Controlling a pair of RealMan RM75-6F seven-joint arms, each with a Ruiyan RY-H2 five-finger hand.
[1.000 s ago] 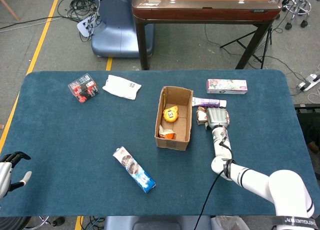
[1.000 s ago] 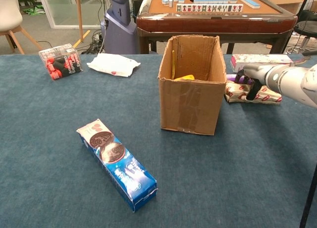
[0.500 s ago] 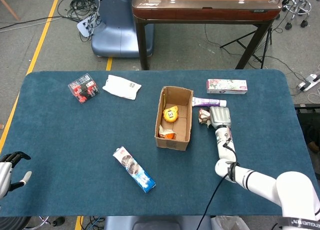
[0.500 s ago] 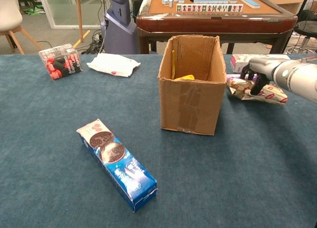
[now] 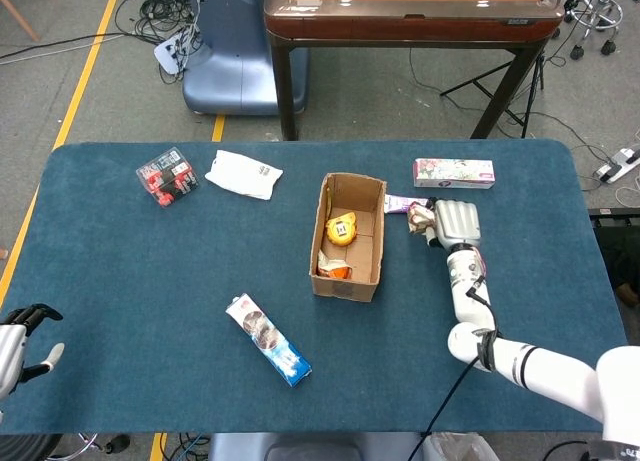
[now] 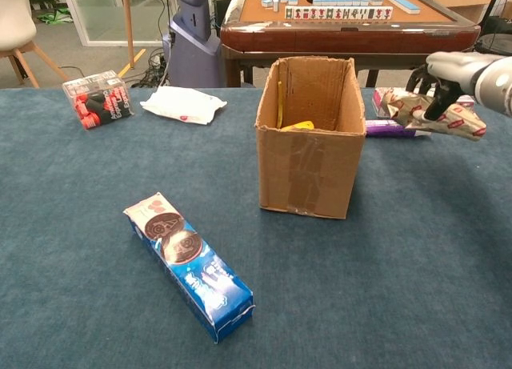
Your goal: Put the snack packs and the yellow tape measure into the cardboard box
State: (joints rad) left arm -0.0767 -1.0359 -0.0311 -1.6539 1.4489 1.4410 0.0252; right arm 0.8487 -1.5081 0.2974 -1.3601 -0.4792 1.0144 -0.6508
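Right hand (image 6: 445, 74) pinches a crinkly snack pack (image 6: 424, 111) mid-length, raised off the counter (image 6: 416, 265) right of the cardboard box (image 6: 308, 145). It looks light, soft and slippery. Left hand (image 5: 15, 346) idles, fingers apart, empty.

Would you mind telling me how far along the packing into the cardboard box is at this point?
Done: the yellow tape measure and an orange pack lie in the cardboard box. In hand: the right robot hand holds a red-patterned snack pack lifted off the table. Left: the blue biscuit pack, white pack, red-and-black pack, purple pack and floral box remain outside.
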